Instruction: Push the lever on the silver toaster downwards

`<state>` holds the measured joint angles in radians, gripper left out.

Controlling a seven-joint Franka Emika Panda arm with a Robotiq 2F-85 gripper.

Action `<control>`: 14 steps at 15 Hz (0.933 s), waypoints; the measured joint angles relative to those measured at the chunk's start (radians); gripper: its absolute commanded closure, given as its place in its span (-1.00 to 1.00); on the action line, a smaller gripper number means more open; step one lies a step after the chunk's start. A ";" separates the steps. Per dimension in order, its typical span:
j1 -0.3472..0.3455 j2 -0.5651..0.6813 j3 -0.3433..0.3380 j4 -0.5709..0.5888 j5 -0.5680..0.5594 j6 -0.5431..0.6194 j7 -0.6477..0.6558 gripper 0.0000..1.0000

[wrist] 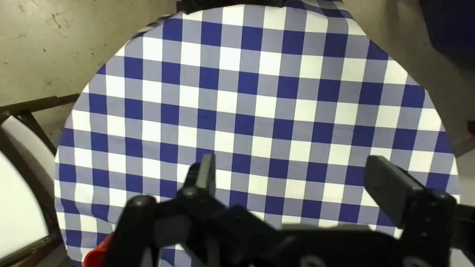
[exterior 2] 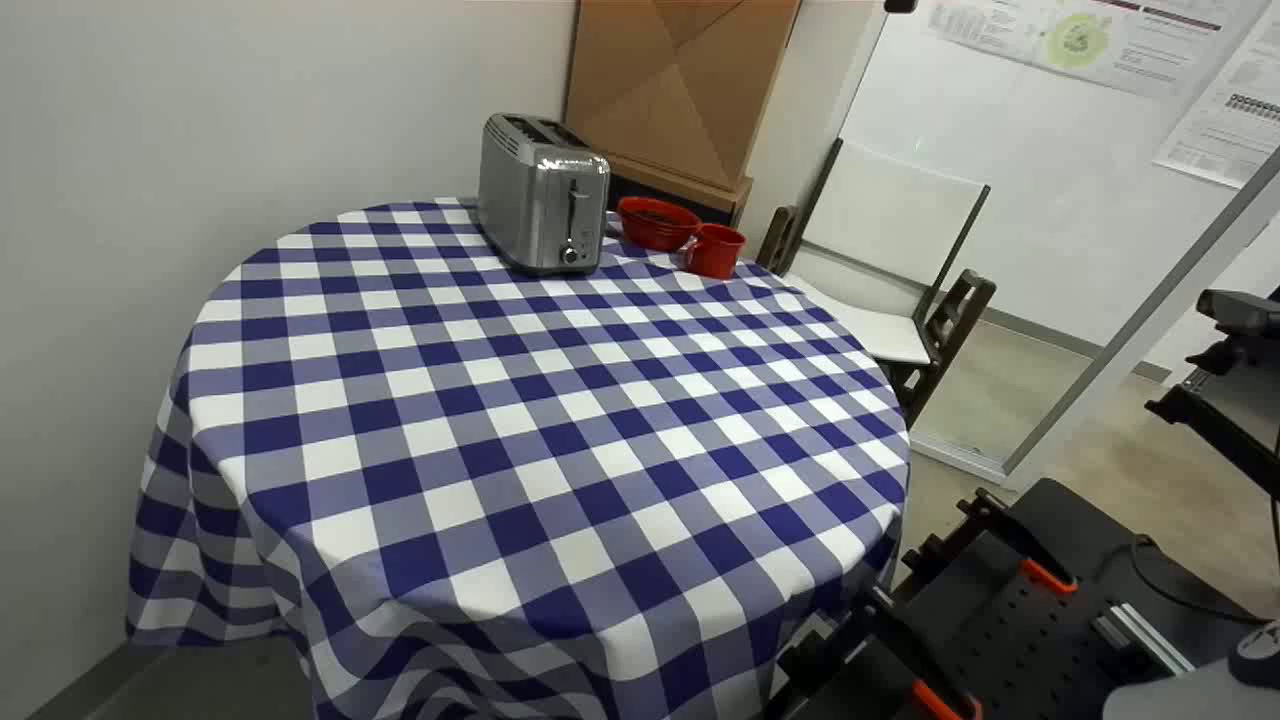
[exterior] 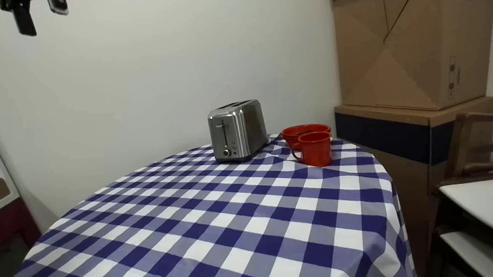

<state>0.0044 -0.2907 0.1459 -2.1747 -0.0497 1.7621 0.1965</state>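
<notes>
The silver toaster (exterior: 246, 132) stands upright on the checked tablecloth near the wall; it also shows in an exterior view (exterior 2: 520, 195). Its lever (exterior: 220, 126) sits near the top of the slot on the narrow end face, above a round knob; the lever also shows in an exterior view (exterior 2: 578, 194). My gripper (exterior: 44, 21) hangs high at the top left there, well apart from the toaster. In the wrist view my gripper (wrist: 291, 163) is open, its fingers wide apart, with only tablecloth behind the gap. The toaster is not identifiable in the wrist view.
A red mug (exterior: 318, 150) and a red bowl (exterior: 306, 129) stand beside the toaster. A red edge (wrist: 95, 256) shows at the wrist view's lower left. Cardboard boxes (exterior: 395, 52) and chairs (exterior 2: 890, 215) stand past the round table (exterior 2: 540, 400). A wall runs behind the toaster.
</notes>
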 measured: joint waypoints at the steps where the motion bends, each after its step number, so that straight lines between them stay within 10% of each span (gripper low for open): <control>1: 0.000 0.000 0.000 0.000 0.000 0.000 0.000 -1.00; 14: 0.003 0.018 -0.015 0.058 0.000 0.039 0.002 -1.00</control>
<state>0.0076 -0.2729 0.1311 -2.1163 -0.0496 1.8013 0.1984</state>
